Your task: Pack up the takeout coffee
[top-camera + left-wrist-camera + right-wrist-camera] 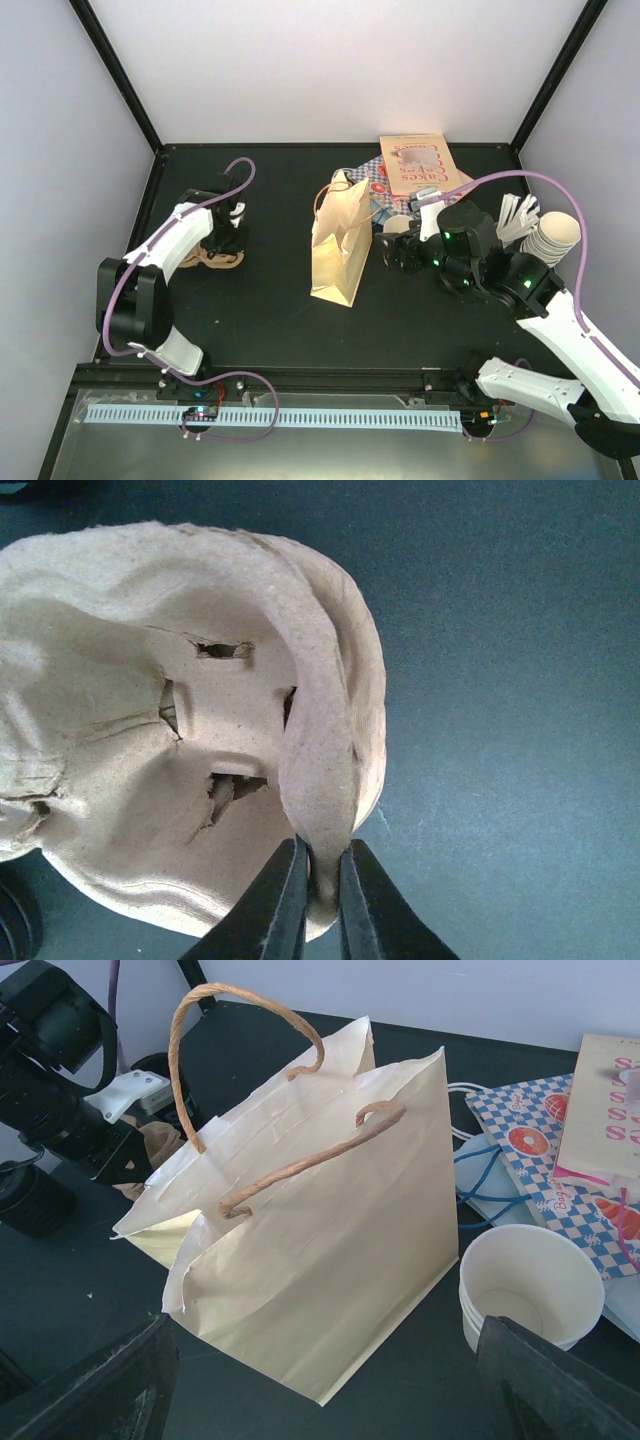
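Pinching hard over on the left: left jaws clenched on the raised edge of the brown cup carrier (150, 730), with the thin cardboard rim squeezed flat between the two black fingers (265, 920). Lying flat, that carrier, toward the far left of the black table (270, 320), close beside some black round objects.

Swinging to the middle now: tan paper bag (338, 245) standing upright, mouth gaping, both twisted paper handles up, one arching high and the other sagging across the opening.

Hovering just to the right of the bag, right jaws spread wide, released, gripping nothing and pointed at the bag's broad side. Just beside the bag's lower right corner, a short stack of lidless cups (530, 1280), upright, the top one showing a bare white bottom. Behind those, a blue-checked doughnut bag (530, 1140) lying flat, with a pink-lettered paper bag (420, 165) partly on top of it.

Further right in the overhead view, another stack of cream cups (555, 235), this one standing near the right arm.

Cannot tell where the takeout coffee sits; not clearly picked out in any of these views.
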`<move>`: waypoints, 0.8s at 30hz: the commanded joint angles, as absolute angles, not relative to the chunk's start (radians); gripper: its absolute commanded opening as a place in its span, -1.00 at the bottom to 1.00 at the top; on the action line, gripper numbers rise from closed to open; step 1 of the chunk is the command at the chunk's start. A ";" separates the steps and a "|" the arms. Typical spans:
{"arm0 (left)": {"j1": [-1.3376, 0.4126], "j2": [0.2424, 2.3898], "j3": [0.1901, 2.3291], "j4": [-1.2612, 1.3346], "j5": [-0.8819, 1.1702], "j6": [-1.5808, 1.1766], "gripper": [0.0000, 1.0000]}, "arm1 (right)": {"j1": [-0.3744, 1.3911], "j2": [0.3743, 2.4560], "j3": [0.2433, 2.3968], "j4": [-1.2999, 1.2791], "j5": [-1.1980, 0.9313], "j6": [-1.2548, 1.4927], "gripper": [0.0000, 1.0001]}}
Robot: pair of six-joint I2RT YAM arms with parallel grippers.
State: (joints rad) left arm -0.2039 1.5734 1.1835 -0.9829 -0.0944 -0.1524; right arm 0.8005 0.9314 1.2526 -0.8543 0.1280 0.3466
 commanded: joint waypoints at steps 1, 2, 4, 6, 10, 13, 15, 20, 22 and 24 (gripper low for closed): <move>-0.198 1.543 1.230 -1.023 -0.099 -0.143 -0.74 | 0.798 0.927 1.260 -0.844 0.127 0.351 0.68; -0.198 1.545 1.230 -1.023 -0.095 -0.142 -0.74 | 0.797 0.928 1.259 -0.844 0.126 0.351 0.68; -0.198 1.549 1.227 -1.020 -0.082 -0.137 -0.76 | 0.798 0.928 1.259 -0.843 0.124 0.353 0.68; -0.198 1.549 1.224 -1.016 -0.067 -0.135 -0.87 | 0.797 0.928 1.259 -0.844 0.123 0.353 0.68; -0.198 1.542 1.226 -1.017 -0.064 -0.136 -0.95 | 0.797 0.926 1.259 -0.846 0.126 0.353 0.68; -0.198 1.540 1.230 -1.023 -0.068 -0.135 -0.94 | 0.797 0.925 1.258 -0.846 0.127 0.353 0.68; -0.198 1.543 1.231 -1.025 -0.065 -0.135 -0.92 | 0.796 0.926 1.258 -0.845 0.127 0.353 0.68; -0.189 1.547 1.219 -1.008 -0.007 -0.129 -0.90 | 0.797 0.927 1.257 -0.845 0.126 0.353 0.68; -0.183 1.547 1.214 -1.001 0.010 -0.127 -0.87 | 0.798 0.926 1.258 -0.844 0.126 0.353 0.68; -0.176 1.548 1.210 -0.996 0.025 -0.126 -0.81 | 0.797 0.925 1.258 -0.846 0.126 0.353 0.68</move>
State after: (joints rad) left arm -0.1905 1.5696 1.1927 -0.9977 -0.0448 -0.1375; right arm 0.8005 0.9314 1.2526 -0.8543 0.1280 0.3466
